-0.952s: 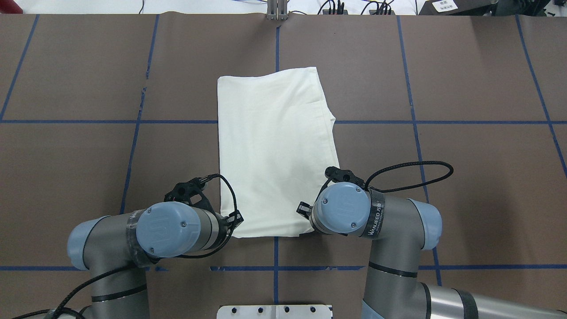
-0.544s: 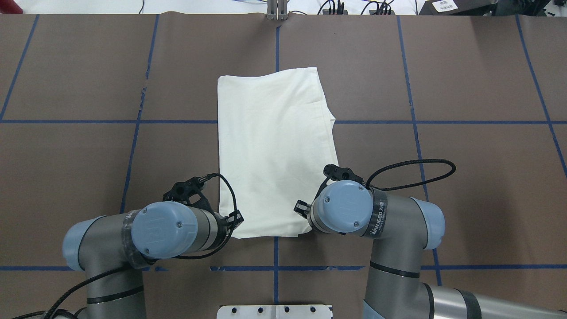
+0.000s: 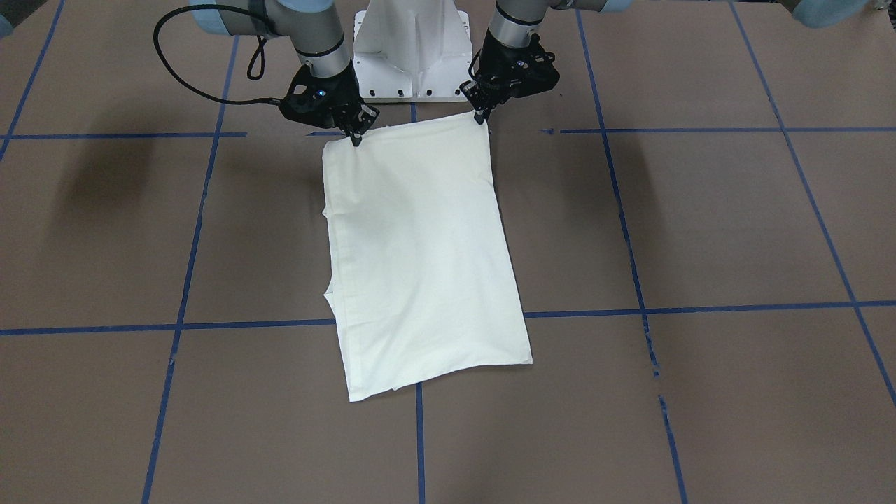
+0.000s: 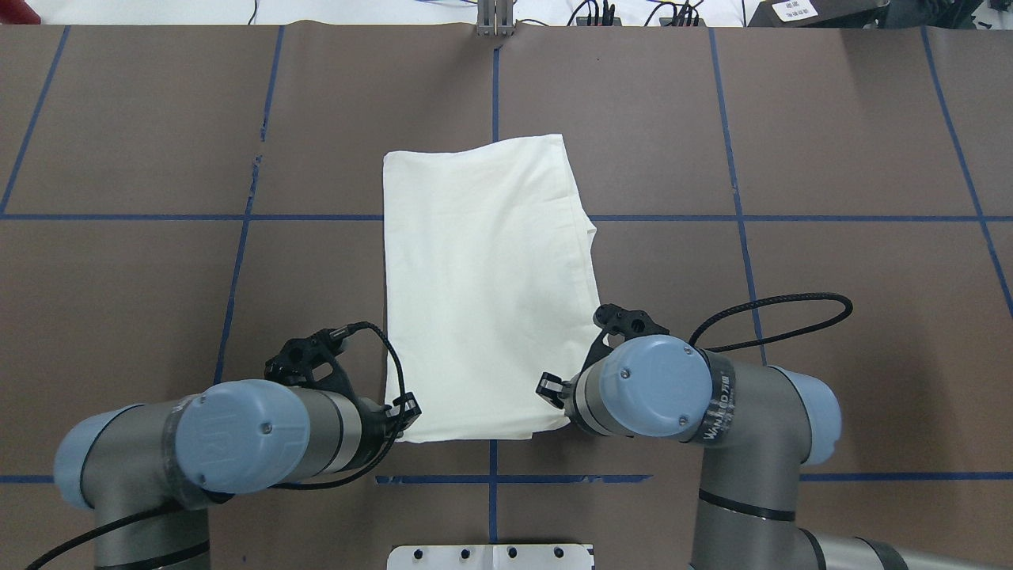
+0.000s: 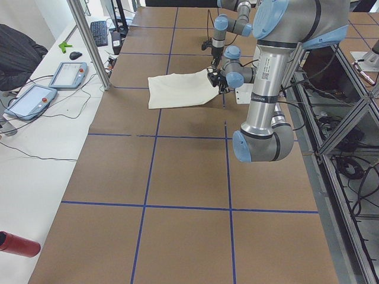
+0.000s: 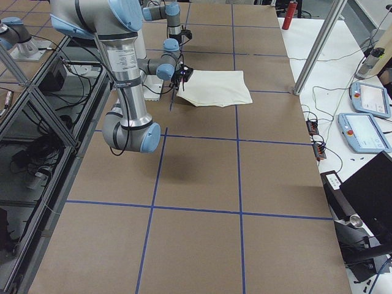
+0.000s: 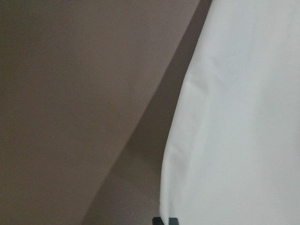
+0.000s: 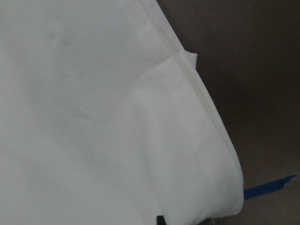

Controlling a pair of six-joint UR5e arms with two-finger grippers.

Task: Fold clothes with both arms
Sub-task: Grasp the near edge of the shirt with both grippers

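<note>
— Where the fingertips meet cloth, what is entered for item 1, left claw?
— Clenched on the T-shirt, pinching its 7 o'clock corner. The dial is read on the overhead view, 12 pointing away from the robot. The corner is raised off the counter, and the left wrist view shows a shadow beneath it.
— Item 2, right claw?
— Likewise clenched on the T-shirt, at the 5 o'clock corner. The right wrist view shows a stitched hem and a small folded flap along that edge.
— Item 3, the garment?
— Cream-white, plain side up, folded to a long rectangle. It sits at the counter's centre, long axis running 6 to 12. The far end lies flat and the near edge is held between the two claws. One small tab of cloth juts from the edge at about 2 o'clock.
— Item 4, surroundings?
— Brown counter covering with blue tape lines in a grid. White pedestal base at 6 o'clock, near the claws.
</note>
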